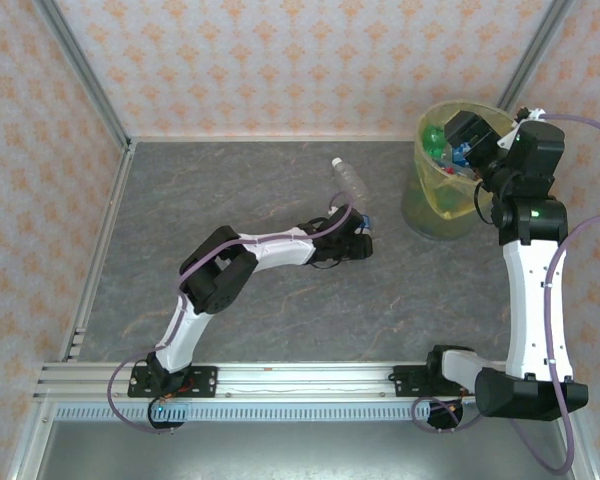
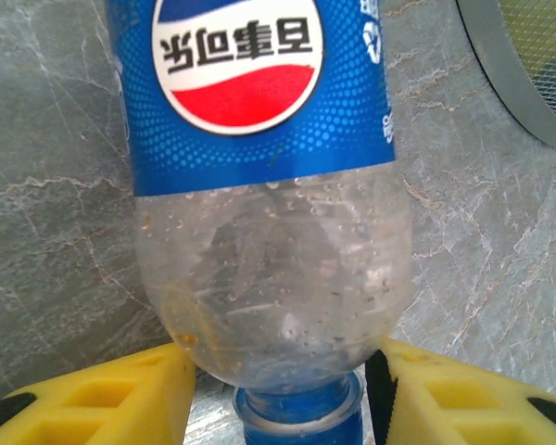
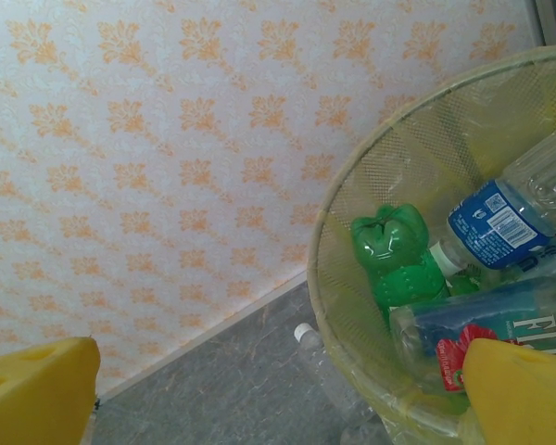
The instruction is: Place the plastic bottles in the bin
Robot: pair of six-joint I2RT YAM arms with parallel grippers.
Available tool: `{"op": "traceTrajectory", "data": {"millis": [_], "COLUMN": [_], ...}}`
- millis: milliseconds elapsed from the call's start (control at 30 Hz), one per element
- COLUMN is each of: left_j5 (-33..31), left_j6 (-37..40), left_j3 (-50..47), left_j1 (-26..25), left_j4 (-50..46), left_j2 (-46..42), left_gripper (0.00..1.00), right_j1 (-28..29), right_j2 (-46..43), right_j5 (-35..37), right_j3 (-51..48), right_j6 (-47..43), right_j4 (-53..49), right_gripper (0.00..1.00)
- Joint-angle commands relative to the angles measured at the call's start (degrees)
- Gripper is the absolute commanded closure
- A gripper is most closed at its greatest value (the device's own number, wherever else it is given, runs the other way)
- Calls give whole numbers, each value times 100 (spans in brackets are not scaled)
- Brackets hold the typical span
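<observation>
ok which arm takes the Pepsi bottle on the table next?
Left. Its jaws flank the Pepsi bottle at the neck; the right arm is over the bin, jaws open, well away from it.

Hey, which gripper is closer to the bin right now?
Right. The right gripper hangs open just above the bin. The left gripper is out on the table left of the bin, its fingers either side of the Pepsi bottle.

blue-labelled bottle (image 2: 259, 139), yellow bin (image 3: 352, 185), green bottle (image 3: 398, 255)
</observation>
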Motion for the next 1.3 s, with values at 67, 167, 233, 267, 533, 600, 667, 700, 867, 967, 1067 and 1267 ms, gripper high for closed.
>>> {"op": "traceTrajectory", "data": {"millis": [67,167,233,267,533,600,667,700,867,967,1067,1267], "left_j5": [-55,-113,-141,-142,-311,-413,-514,-529,-538,-586,-657,-878], "left_j6": [-141,-202,-188,-179,-71,10,132,202,834,1299,1703,2238], "left_j3": [58,51,71,75,-283,-465,-681,-765,-1036,-1104,-1178,-1359], "left_j1": [-68,-81,-111,-124,-134,-134,-134,-134,-134,-134,-134,-118], "left_j4": [6,0,-8,3,447,619,849,954,1292,1362,1389,1401], "left_j2": [113,169,204,212,-253,-523,-839,-981,-1700,-2050,-2424,-3104], "left_gripper": [45,46,47,50,69,71,71,71,71,71,71,71], "right_j1": [54,64,74,67,109,157,289,368,752,1077,1479,2280], "right_j2": [-45,-27,-26,-26,-24,-9,31,87,185,185,490,917], "right_j5": [-113,-123,-146,-142,-192,-159,17,103,87,248,332,525], "right_j3": [-26,-14,4,7,-13,0,96,173,207,245,356,674], "right_j6": [104,134,137,140,116,108,-35,-139,-241,-257,-319,-470], "right_j4": [93,101,98,92,72,60,-34,-120,-66,-40,-82,-141], "right_gripper": [0,0,0,0,0,0,0,0,0,0,0,0]}}
